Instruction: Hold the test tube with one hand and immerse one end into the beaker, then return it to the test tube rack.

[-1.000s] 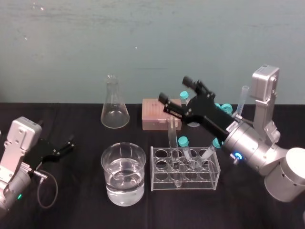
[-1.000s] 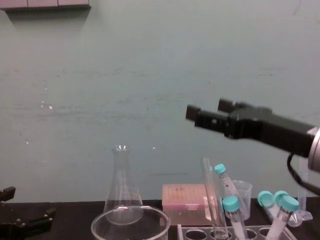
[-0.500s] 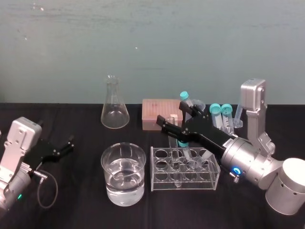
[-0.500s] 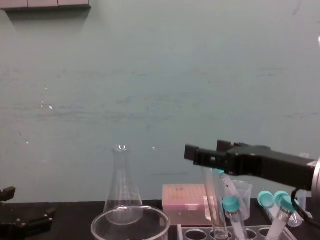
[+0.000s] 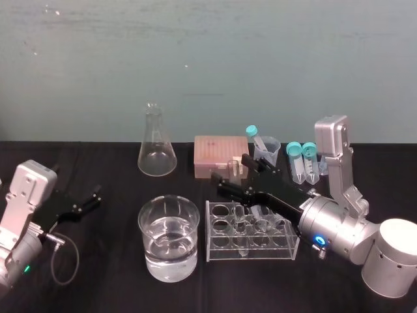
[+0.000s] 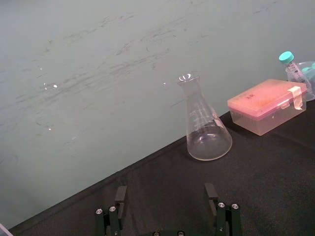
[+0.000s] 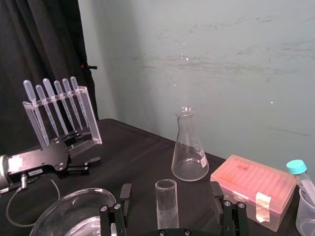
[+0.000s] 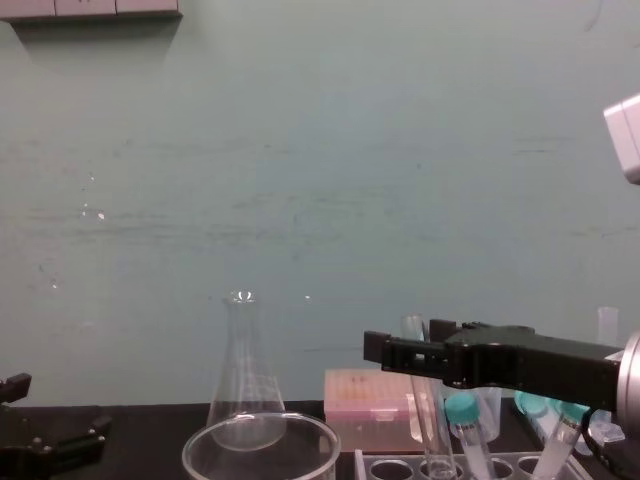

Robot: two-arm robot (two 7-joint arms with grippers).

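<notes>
Glass test tube point(image 7: 166, 209) upright in test tube rack point(image 5: 254, 251), top between right gripper point(image 7: 170, 188)'s spread fingers, untouched; we judge plain squeeze suffices. Left gripper point(image 5: 91, 195), spread too, idles well left.

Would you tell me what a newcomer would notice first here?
The right arm's black two-fingered gripper, open, straddles the tall clear glass test tube standing in the pale translucent rack, centre-right. Left of the rack sits the wide glass beaker, half full; the left gripper lies open, far left.
</notes>
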